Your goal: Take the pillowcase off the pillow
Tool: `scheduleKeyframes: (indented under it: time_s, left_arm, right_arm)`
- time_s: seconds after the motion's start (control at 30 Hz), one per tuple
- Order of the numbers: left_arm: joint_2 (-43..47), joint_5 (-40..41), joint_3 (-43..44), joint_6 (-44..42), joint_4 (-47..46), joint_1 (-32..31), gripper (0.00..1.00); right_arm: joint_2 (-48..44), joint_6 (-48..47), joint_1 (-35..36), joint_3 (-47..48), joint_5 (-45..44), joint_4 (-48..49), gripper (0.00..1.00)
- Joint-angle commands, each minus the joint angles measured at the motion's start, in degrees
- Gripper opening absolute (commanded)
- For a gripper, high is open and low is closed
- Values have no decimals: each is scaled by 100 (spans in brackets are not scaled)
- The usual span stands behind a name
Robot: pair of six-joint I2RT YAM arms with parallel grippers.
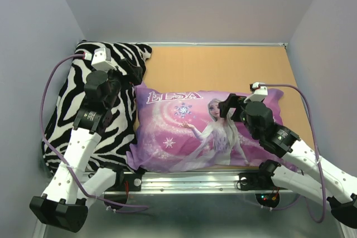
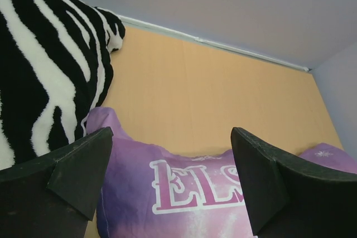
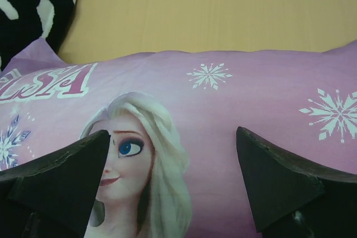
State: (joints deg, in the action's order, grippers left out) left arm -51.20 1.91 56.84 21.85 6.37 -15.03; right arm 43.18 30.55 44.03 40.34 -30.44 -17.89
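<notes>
Pink-purple ELSA pillowcase (image 1: 195, 132) lies plump on the tan table (image 1: 223, 65), left edge touching a zebra-striped cushion (image 1: 61, 121). The left gripper (image 1: 134, 73) sits over the cushion's far right part. The right gripper (image 1: 228, 107) sits over the pillowcase's right half.

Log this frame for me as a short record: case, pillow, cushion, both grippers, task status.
pillowcase: flat on table, print up, filled out
pillow: inside the case, none of it showing
zebra cushion: left of the case, against it
left gripper: open, over the cushion's far right part
right gripper: open, over the case's right half, holding nothing
status: removal not started
</notes>
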Motion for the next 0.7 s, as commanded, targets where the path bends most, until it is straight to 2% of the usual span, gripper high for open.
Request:
scheduleKeyframes:
  time_s: [0.0,0.1,0.2,0.4,0.67]
  left_arm:
    - [189,-164,11,-171,-189,0,99]
    - [216,-323,81,-233,-75,0,99]
    - [207,98,161,-198,163,0,99]
    - [373,362,337,55,943,9,99]
    - [778,-146,-401,373,1244,9,99]
  right_arm:
    - [-20,-101,53,484,-50,-126,100]
    - [41,-163,53,580,-6,-241,100]
    - [182,-207,53,712,12,-408,100]
    - [568,-242,62,1441,46,-1242,100]
    - [692,-32,53,1512,529,-1990,100]
